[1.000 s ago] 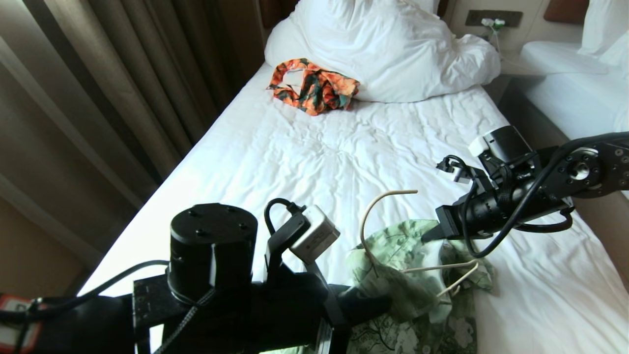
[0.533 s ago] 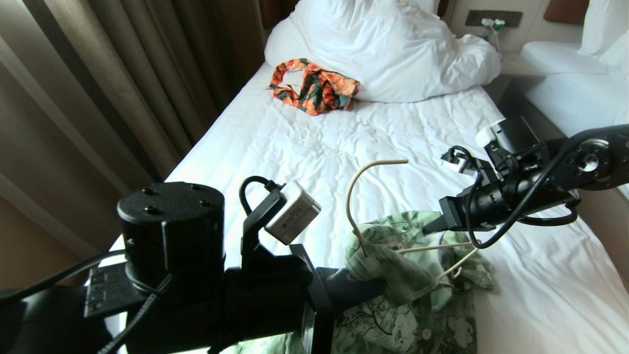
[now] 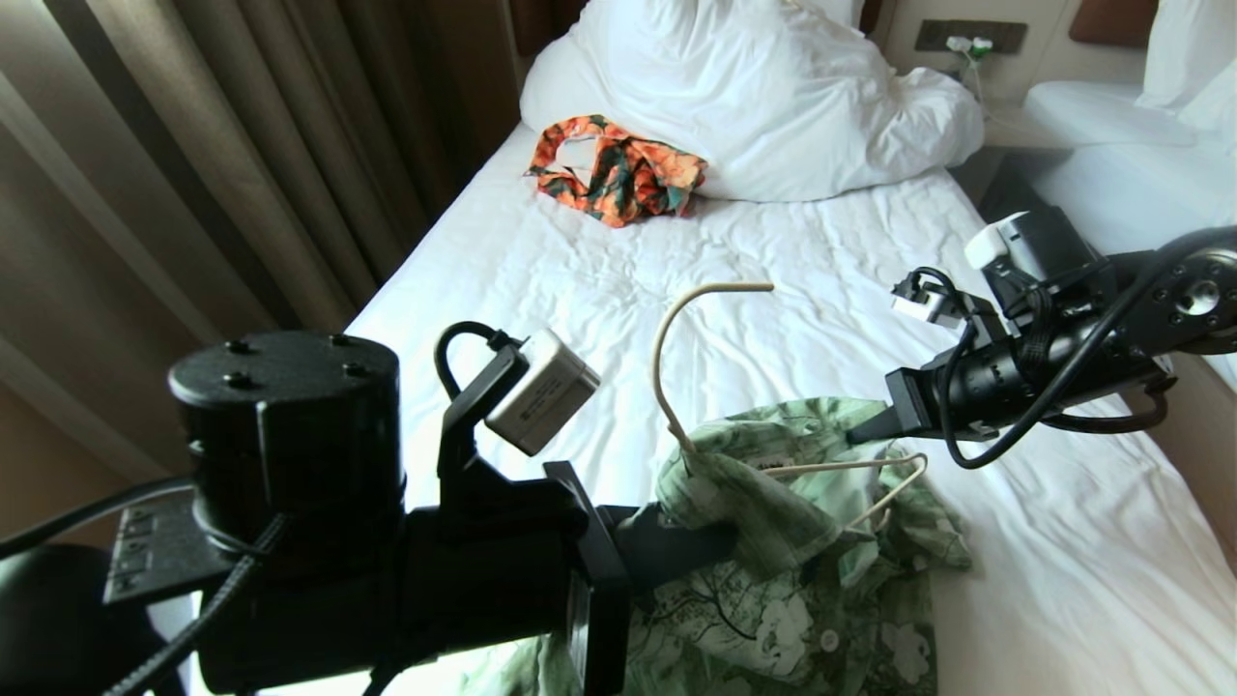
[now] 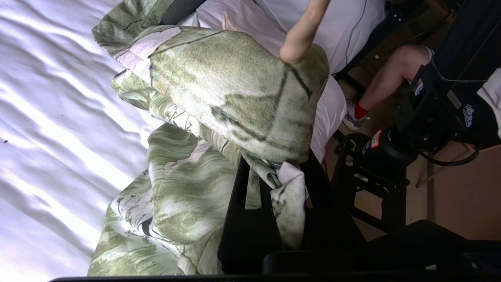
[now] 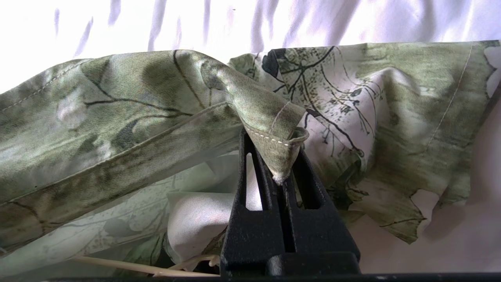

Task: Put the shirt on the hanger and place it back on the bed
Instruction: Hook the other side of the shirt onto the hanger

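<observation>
The green-and-white leaf-print shirt [image 3: 812, 590] hangs bunched between my two grippers above the near part of the bed [image 3: 599, 280]. The cream hanger [image 3: 659, 350] sticks up out of its collar, hook uppermost, and one shoulder bar shows across the cloth. My left gripper [image 3: 710, 541] is shut on a fold of the shirt [image 4: 219, 78] just below where the hanger neck [image 4: 301, 35] comes out; its black fingers [image 4: 238, 203] pinch the cloth. My right gripper [image 3: 862, 435] is shut on a stitched edge of the shirt [image 5: 137, 102], with a hanger bar [image 5: 117, 265] beneath.
An orange-and-dark-green garment [image 3: 618, 169] lies by the white pillows and duvet [image 3: 754, 97] at the head of the bed. Curtains [image 3: 193, 193] run along the left, a second bed [image 3: 1131, 184] stands on the right. A person's leg [image 4: 375, 90] and a black stand [image 4: 372, 164] show beyond the bed's edge.
Both grippers have risen, the left drifting left and the right drifting right, so the shirt and hanger are lifted higher and the cloth is drawn out between them.
</observation>
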Robot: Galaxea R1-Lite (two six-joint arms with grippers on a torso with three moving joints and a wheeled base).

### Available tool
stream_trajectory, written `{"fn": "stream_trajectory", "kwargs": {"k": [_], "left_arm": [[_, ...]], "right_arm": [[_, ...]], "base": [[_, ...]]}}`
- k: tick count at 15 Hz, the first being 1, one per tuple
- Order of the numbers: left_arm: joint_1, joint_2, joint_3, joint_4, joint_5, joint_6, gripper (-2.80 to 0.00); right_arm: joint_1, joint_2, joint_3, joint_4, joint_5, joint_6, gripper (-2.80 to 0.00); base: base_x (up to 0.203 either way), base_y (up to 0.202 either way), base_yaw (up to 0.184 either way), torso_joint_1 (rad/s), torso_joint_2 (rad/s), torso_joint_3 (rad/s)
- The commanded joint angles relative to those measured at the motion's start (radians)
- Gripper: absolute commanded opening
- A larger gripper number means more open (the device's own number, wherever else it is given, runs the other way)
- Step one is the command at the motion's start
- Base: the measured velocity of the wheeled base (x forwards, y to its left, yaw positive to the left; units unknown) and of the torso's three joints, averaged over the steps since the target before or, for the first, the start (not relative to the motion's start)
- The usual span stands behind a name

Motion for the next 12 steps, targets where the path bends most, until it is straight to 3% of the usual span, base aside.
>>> {"fn": "stream_trajectory", "kwargs": {"k": [1,12], "left_arm": [[0.003,-0.014,0.002,-0.004,-0.001,-0.001,-2.8],[0.035,-0.021,-0.025,-0.005,0.011,0.0,-2.8]], "right_arm": [[-0.011,-0.005,0.001,0.002,-0.001,0.002,-2.8],[-0.044,-0.022,0.007,0.039,0.006,0.003,-2.8]], "base": [[0.0,0.0,0.0,0.0,0.0,0.0],[0.0,0.0,0.0,0.0,0.0,0.0]]}}
